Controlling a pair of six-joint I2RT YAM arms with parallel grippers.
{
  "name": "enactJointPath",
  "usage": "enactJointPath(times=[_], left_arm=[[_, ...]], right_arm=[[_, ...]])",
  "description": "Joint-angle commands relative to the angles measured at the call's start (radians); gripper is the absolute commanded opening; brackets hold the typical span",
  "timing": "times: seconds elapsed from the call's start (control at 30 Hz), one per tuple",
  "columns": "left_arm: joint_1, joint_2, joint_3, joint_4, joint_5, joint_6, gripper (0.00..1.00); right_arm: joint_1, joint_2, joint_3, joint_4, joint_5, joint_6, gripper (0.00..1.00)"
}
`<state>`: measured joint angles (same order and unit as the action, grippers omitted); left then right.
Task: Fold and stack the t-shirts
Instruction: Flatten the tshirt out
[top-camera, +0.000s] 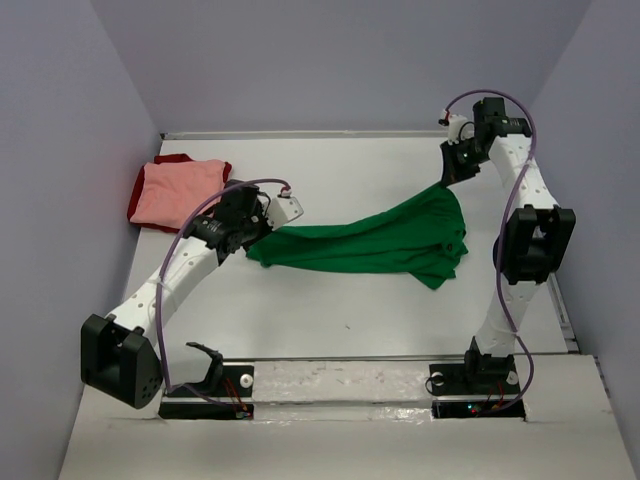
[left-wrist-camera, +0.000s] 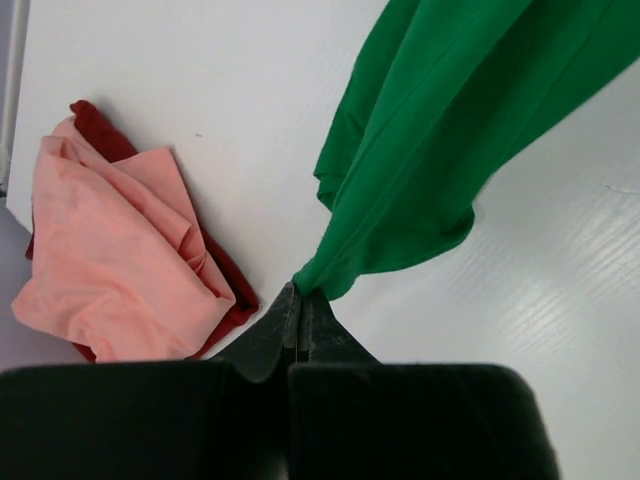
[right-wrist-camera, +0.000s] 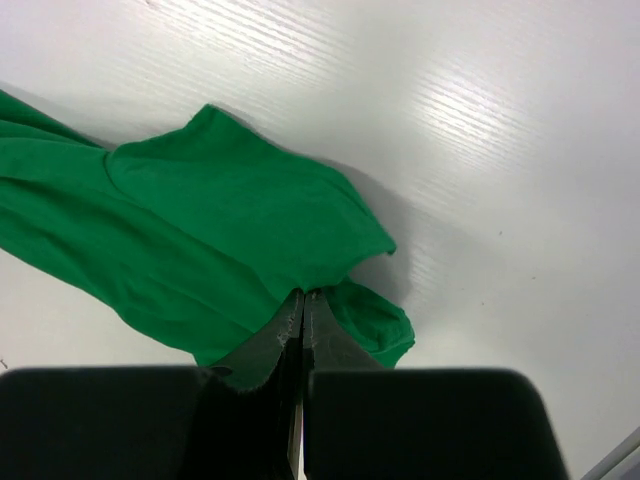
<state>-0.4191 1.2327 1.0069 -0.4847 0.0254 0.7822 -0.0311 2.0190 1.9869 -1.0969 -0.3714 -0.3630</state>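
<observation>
- Green t-shirt (top-camera: 390, 240): spans the middle of the bench (top-camera: 340, 320) on a slant, from near left to far right, pinched at both ends.
- Sags between the two grips in long folds. Widens toward the right end, with a loose flap hanging at the near right.
- Throws a shadow on the white surface below in both wrist views. Impossible to tell whether the lowest folds touch the bench.
- Left fingers (left-wrist-camera: 282, 325): pressed together with no gap showing, clamping a gathered corner of the green cloth at its left end.
- Right fingers (right-wrist-camera: 285, 330): closed just as tight, gripping an edge of the same shirt, with a short hemmed flap just beside the tips.
- Salmon pink t-shirt (top-camera: 180, 192): lies loosely folded and rumpled at the far left of the bench, close to the side wall, on top of the dark red t-shirt (top-camera: 176, 158).
- Dark red t-shirt: peeks out only as a rim along the far edge and the sides of the pink one.
- Pile: sits just beyond the left wrist, apart from the green cloth.
- Left arm (top-camera: 170, 280): leans low and forward from its base.
- Right arm (top-camera: 520, 200): stands tall, reaching to the far right of the bench.
</observation>
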Motion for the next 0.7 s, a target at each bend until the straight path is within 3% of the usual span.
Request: enactJointPath(times=[0.0,0.13,0.2,0.23,0.27,0.4,0.53,0.67], left_arm=[[-0.004,-0.024,0.07,0.046,-0.099,-0.047,0.0],[-0.004,-0.018,0.078,0.04,-0.113,-0.067,0.0],[-0.004,-0.019,0.076,0.035,-0.102,-0.075,0.0],[-0.004,-0.019,0.075,0.034,-0.101,-0.075,0.0],[-0.004,-0.018,0.073,0.032,-0.101,-0.077,0.0],[-0.004,-0.015,0.075,0.023,-0.088,-0.08,0.0],[-0.004,-0.006,0.082,0.017,-0.081,-0.084,0.0],[-0.006,0.004,0.082,0.02,-0.068,-0.092,0.0]], right_arm=[[0.007,-0.016,0.055,0.006,0.029,-0.004,0.0],[0.007,0.015,0.056,0.009,0.026,-0.011,0.0],[0.007,0.047,0.059,-0.01,0.014,-0.027,0.33],[0.007,0.056,0.058,-0.012,0.014,-0.028,0.39],[0.007,0.063,0.053,-0.011,0.019,-0.028,0.52],[0.007,0.072,0.006,0.048,0.046,-0.024,0.78],[0.007,0.076,-0.043,0.072,0.069,-0.037,0.8],[0.007,0.095,-0.118,0.095,0.086,-0.05,0.75]])
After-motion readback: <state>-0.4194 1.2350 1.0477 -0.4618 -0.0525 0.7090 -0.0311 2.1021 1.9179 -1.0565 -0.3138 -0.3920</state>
